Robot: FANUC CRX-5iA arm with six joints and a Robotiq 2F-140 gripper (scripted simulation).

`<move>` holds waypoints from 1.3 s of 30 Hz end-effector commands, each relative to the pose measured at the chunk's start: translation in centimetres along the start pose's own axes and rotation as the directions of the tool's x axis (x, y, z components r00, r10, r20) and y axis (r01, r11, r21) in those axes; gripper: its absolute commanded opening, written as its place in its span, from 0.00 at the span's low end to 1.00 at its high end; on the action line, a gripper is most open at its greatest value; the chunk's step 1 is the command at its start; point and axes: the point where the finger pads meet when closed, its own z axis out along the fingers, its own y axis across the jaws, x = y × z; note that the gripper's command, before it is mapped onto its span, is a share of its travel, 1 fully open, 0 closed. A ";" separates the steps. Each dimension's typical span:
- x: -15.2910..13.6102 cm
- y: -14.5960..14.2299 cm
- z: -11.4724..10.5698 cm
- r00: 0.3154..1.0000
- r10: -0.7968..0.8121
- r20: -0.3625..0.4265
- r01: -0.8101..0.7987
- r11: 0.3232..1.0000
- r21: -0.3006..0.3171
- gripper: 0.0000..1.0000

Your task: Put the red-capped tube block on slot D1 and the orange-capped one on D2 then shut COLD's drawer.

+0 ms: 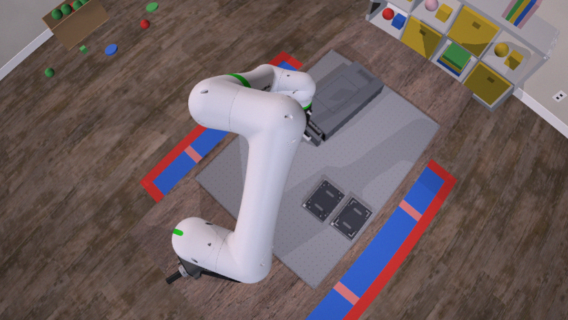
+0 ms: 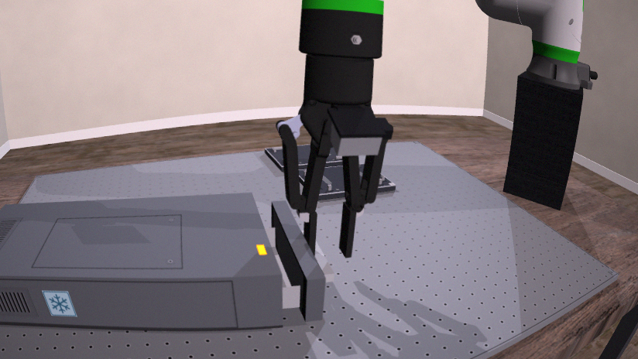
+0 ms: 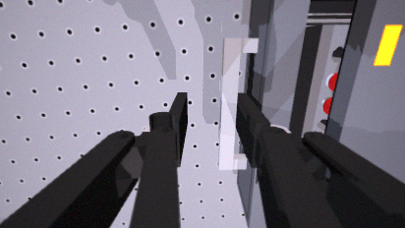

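Observation:
The grey cooler COLD point(image 2: 129, 254) sits on the perforated deck, and it also shows in the top view point(image 1: 345, 99). Its drawer front point(image 2: 296, 258) stands a little way out and the yellow lamp point(image 2: 261, 249) is lit. My gripper point(image 2: 330, 243) hangs at the drawer front, part open. Its fingers straddle the pale drawer handle point(image 3: 228, 105): one finger sits behind the handle, the other stands clear of it. Two red caps point(image 3: 333, 82) show in the narrow gap of the drawer. The blocks are otherwise hidden. Slots D1 point(image 1: 322, 199) and D2 point(image 1: 351, 218) hold nothing.
The robot's base pedestal point(image 2: 542, 142) stands at the deck's right edge. A shelf with boxes and balls point(image 1: 460, 43) is at the back right. Blue and red floor strips point(image 1: 381, 254) run along both sides of the deck.

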 end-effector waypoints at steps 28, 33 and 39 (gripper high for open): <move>0.0 -0.8 -0.1 1.000 0.000 -0.001 0.000 1.000 -0.002 0.34; 0.0 -1.5 -0.1 1.000 0.000 -0.001 0.000 1.000 -0.002 0.34; 0.0 -2.0 -0.1 1.000 0.000 -0.001 0.000 1.000 -0.002 0.34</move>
